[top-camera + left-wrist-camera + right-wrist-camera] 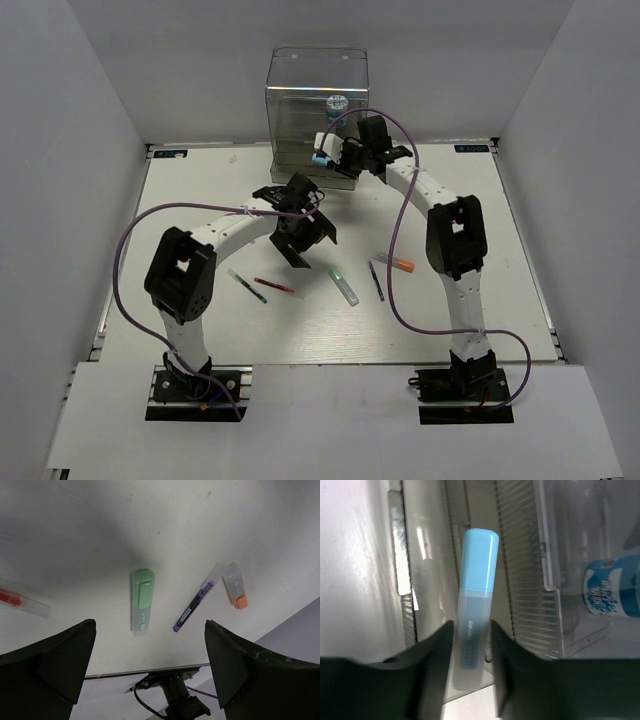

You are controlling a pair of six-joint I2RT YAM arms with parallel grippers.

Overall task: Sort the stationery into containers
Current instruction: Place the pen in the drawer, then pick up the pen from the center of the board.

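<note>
Black arm bases [195, 385], pens [273, 287] on white table [300, 330], grey walls [70, 150]

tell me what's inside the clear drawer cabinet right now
A blue-white roll sits inside the cabinet, visible through its clear wall. The right gripper holds a light blue marker at its front, not clearly inside. Lower levels hide behind ribbed fronts.

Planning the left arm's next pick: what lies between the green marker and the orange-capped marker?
Only the dark thin pen, nearer the orange-capped marker than the green marker; the left wrist view shows it best.
</note>
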